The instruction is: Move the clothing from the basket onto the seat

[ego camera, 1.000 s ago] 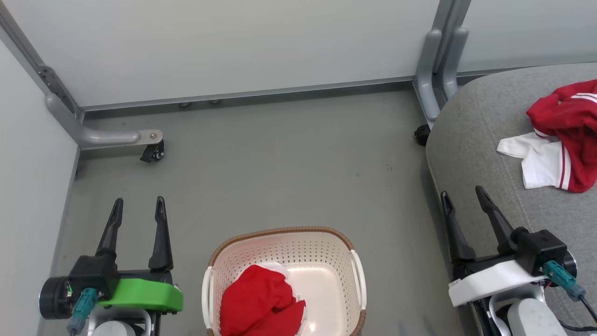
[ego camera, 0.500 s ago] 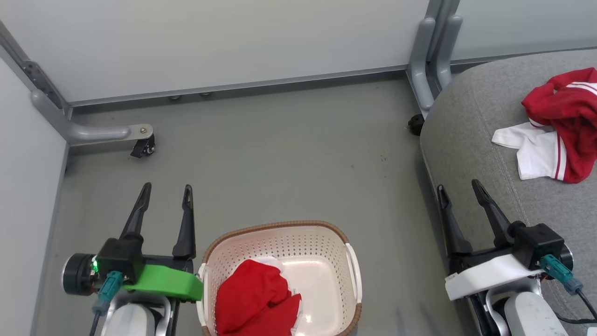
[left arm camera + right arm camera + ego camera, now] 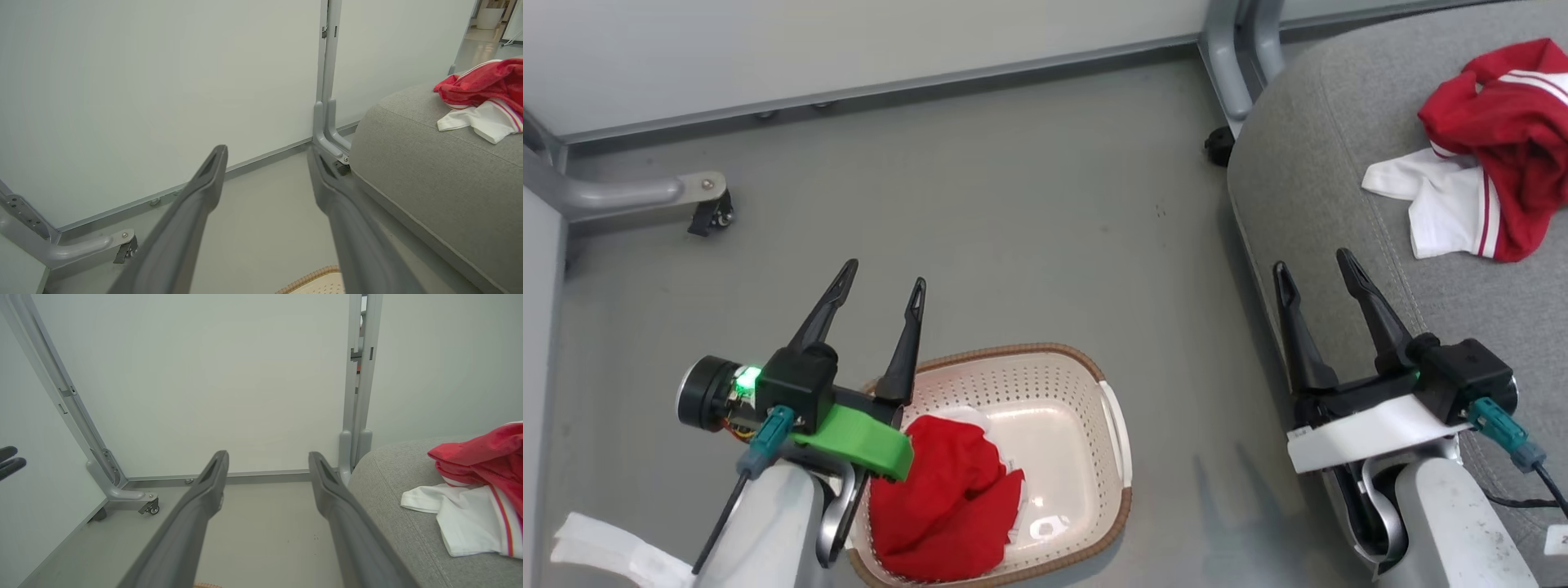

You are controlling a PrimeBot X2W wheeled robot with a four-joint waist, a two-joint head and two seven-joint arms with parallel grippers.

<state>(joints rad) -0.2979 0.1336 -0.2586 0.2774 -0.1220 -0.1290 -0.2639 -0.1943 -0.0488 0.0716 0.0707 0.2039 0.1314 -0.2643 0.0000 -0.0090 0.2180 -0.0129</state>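
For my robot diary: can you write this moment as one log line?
left gripper: open, empty, by basket | right gripper: open, empty, at seat edge | clothing: one piece in basket, another piece on seat

We can read no text here: the sticker (image 3: pixel 1048 527) on the basket (image 3: pixel 1029 384) base and a white tag (image 3: pixel 1556 539) at the head view's lower right are too small.
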